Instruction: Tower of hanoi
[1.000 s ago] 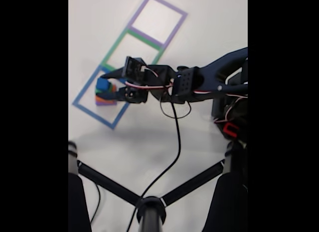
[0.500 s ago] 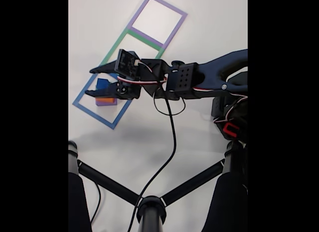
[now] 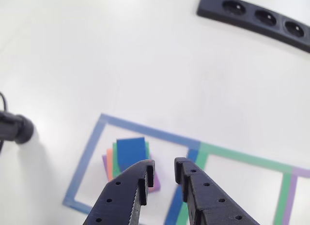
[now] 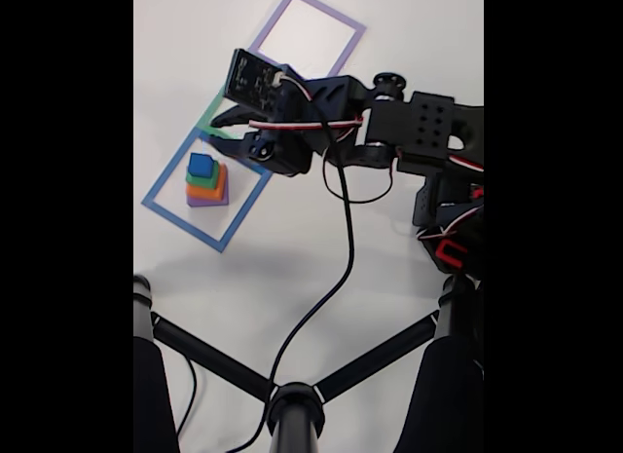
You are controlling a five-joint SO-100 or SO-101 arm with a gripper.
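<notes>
A stack of blocks [image 4: 205,181] stands inside the blue taped square [image 4: 162,206], with a blue block [image 4: 201,164] on top, then green, orange and purple below. My gripper [image 4: 222,124] hangs above and to the right of the stack, over the edge of the green taped square [image 4: 205,118]. In the other view the stack [image 3: 130,156] lies just left of my gripper [image 3: 164,167]. Its fingers [image 3: 143,174] stand a narrow gap apart with nothing between them. They touch no block.
A purple taped square [image 4: 321,5] lies beyond the green one [image 3: 242,157]. A black power strip [image 3: 256,17] sits at the far edge. A black stand with spread legs [image 4: 292,404] and a cable [image 4: 341,268] occupy the near side.
My gripper was around the blue block on the stack, then opened wide and lifted. Now it has pulled up and back toward the green square, jaws narrowed. The stack stays put.
</notes>
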